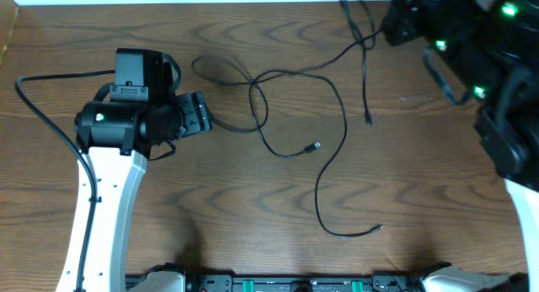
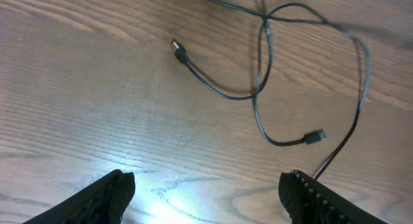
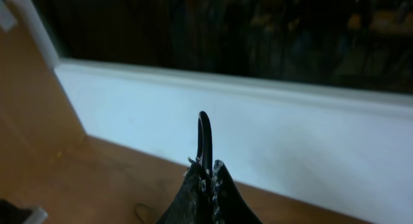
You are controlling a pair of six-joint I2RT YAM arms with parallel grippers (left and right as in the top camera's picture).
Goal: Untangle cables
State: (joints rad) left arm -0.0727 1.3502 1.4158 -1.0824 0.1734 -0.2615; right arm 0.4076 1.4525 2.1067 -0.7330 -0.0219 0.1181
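While loose across the table [image 1: 438,199], black cables [image 1: 344,124], one in right gripper [image 3: 208,168]

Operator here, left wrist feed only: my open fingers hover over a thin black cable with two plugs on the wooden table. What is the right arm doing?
Observer: The right gripper is shut. It pinches a loop of thin black cord that pokes up between its fingertips.
Operator: Whereabouts is that arm?
Observer: The black right arm sits over the far right corner of the brown wooden table, and a short black strand leads up toward it.
Operator: Any loose ends down at the near side?
Observer: Yes, a long black strand curves toward the near edge, and its free end lies loose there.
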